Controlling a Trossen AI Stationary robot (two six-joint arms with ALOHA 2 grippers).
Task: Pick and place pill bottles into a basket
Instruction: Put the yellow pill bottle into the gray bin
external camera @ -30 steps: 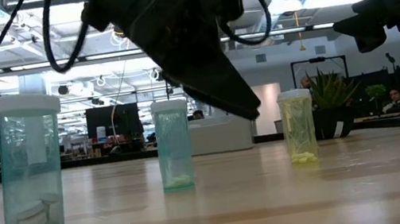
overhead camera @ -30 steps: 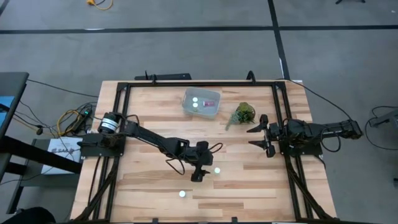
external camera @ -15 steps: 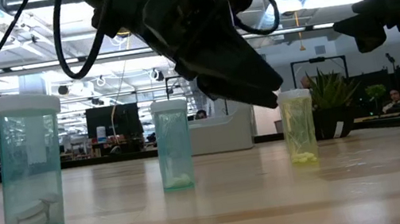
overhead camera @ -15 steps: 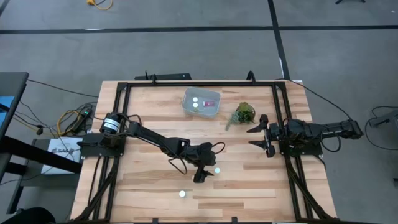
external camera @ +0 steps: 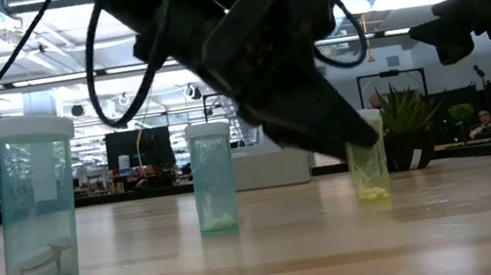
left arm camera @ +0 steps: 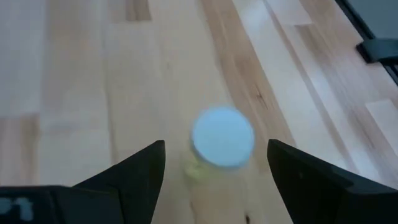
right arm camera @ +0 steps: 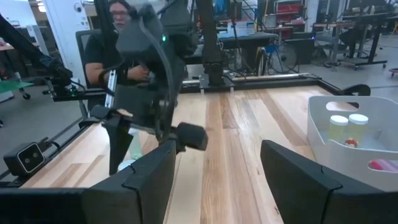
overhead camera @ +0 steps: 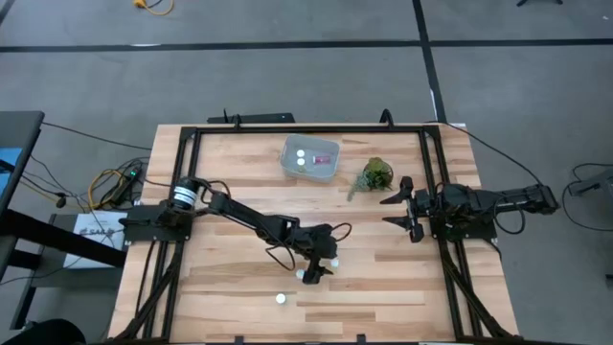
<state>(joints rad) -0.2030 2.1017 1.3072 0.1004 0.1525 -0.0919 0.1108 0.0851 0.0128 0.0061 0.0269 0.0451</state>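
Two capped bottles already sit in the basket (overhead camera: 311,160); from above, the left gripper (overhead camera: 316,270) hovers over a yellowish pill bottle (overhead camera: 331,262). Wrist view: fingers (left arm camera: 134,180) apart, straddling its white cap (left arm camera: 222,137). Light, slick, tippy-looking — grip the sides below the cap. The right gripper (overhead camera: 404,209) idles spread at the table's edge.

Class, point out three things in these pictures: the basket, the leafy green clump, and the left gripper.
basket (overhead camera: 329,171): high view, its right rim.
leafy green clump (overhead camera: 376,174): high view, middle of the leaves.
left gripper (overhead camera: 316,271): high view, midway between fingertips.

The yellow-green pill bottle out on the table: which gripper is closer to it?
Left. The left gripper hangs open right over the yellow-green pill bottle; the right gripper waits open at the table's right edge.
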